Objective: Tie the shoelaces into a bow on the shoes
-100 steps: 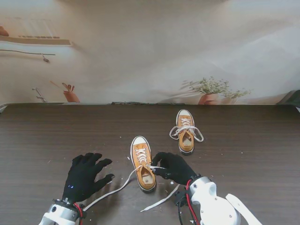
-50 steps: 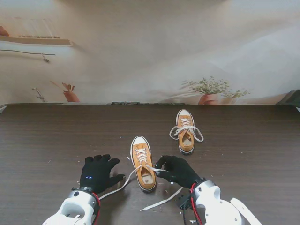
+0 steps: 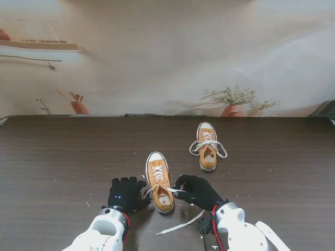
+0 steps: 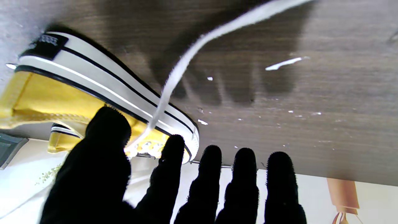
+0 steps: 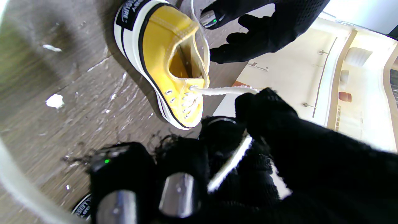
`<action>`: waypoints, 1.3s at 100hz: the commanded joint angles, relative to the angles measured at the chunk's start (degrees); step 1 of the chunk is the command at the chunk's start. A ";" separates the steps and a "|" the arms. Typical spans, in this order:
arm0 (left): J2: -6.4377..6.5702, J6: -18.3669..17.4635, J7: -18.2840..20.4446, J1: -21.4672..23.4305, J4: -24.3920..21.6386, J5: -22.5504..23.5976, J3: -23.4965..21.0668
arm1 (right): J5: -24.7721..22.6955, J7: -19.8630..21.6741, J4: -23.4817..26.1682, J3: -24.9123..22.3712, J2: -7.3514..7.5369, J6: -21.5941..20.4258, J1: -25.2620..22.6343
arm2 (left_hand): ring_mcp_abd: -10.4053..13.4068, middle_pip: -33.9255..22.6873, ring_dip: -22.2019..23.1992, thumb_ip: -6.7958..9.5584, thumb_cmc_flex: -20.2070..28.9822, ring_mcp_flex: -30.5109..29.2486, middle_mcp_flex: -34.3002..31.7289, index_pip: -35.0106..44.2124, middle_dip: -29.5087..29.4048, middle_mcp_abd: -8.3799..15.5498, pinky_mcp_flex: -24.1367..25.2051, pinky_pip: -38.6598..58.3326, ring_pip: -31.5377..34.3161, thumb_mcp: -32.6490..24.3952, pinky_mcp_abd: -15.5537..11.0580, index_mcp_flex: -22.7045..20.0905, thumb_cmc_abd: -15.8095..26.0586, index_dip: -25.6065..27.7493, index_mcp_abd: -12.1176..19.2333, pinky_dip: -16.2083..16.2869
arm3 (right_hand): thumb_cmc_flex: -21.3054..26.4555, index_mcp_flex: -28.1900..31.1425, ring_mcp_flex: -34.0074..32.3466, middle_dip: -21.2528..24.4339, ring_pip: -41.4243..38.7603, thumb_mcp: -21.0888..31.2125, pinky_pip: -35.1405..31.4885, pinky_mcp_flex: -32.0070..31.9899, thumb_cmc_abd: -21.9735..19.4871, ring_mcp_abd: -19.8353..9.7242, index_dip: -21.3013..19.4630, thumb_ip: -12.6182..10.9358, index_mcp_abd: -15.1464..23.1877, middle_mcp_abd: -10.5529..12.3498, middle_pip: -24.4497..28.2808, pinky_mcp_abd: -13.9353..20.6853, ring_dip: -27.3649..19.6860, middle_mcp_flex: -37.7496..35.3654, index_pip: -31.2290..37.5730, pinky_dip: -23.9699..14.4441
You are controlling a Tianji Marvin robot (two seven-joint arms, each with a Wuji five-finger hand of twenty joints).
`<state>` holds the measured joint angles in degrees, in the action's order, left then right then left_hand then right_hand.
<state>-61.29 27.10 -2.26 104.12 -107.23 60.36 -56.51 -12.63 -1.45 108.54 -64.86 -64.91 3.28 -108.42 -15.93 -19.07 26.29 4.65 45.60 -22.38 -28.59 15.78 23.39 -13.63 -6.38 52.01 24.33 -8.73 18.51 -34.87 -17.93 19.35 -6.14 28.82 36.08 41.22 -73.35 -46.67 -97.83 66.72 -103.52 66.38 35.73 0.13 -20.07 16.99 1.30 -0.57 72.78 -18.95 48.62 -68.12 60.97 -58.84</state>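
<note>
We see a dark wood-grain tabletop (image 3: 63, 157). One yellow shoe (image 3: 159, 182) sits near us at centre; a second yellow shoe (image 3: 207, 146), farther and to the right, well apart, its laces splayed. A loose white lace end (image 3: 180, 224) lies nearest us. Small white flecks (image 4: 284, 63) scattered about.

shoes: 2, near one (image 3: 159, 182), far one (image 3: 207, 146)
loose laces: 2
gloved hands: 2, left (image 3: 125, 194), right (image 3: 197, 191)

Staged test setup, not a real home: my dark wood-grain bench (image 3: 57, 151) stands against a wrinkled printed backdrop (image 3: 172, 57) picturing a shelf (image 3: 39, 45) and potted plants (image 3: 235, 100).
</note>
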 commanded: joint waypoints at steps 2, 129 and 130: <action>-0.62 1.09 -0.33 -0.73 1.29 -1.11 1.08 | 0.24 0.74 -0.11 0.07 -0.06 0.28 -0.16 | -0.33 -0.77 1.41 0.45 0.32 -1.51 0.46 1.19 1.43 -0.23 -0.07 1.67 1.39 -2.12 1.98 -2.02 -2.24 0.08 -2.56 0.53 | 2.22 1.21 -1.84 -1.23 -4.08 -0.94 -16.46 2.23 -0.43 -0.62 0.40 -0.48 -0.01 -1.64 1.75 -0.30 0.57 -0.63 -0.14 0.04; -7.75 -16.72 -37.76 -3.28 18.88 -14.71 -0.25 | 3.78 1.24 0.41 -0.29 -0.25 1.08 -0.98 | -12.35 -9.28 -8.03 0.36 3.61 -16.66 -18.17 56.89 4.02 -8.17 -6.95 -17.35 -0.17 -24.07 11.54 -1.24 -4.62 27.78 -8.15 -11.26 | 2.80 2.73 -1.78 -1.39 -4.35 -1.02 -16.46 1.96 -0.65 0.50 -0.47 -0.54 -0.53 -2.23 1.73 -1.83 0.29 -1.40 0.24 1.50; -7.86 -16.99 -38.04 -3.36 19.06 -15.01 -0.23 | 3.82 1.25 0.43 -0.30 -0.25 1.12 -1.00 | -12.50 -8.71 -8.52 0.32 3.66 -18.18 -19.77 57.16 3.30 -8.38 -8.48 -17.79 -0.44 -24.38 11.99 -1.22 -4.91 27.77 -8.42 -11.63 | 2.80 2.70 -1.77 -1.39 -4.35 -1.01 -16.46 1.96 -0.65 0.50 -0.45 -0.54 -0.56 -2.23 1.73 -1.83 0.29 -1.40 0.22 1.50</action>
<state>-68.47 10.74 -41.17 101.44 -88.58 45.96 -56.63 -9.13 -1.17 108.62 -65.11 -65.17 4.01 -109.01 -26.24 -30.24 21.64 4.04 50.26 -34.83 -42.54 69.32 30.14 -20.13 -10.42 37.64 25.94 -29.48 25.94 -37.44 -20.29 45.93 -10.90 19.97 37.75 42.36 -73.35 -46.71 -97.83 66.72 -103.54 66.38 35.69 0.91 -20.07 16.99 0.69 -1.12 72.78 -20.15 48.62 -68.12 60.99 -57.55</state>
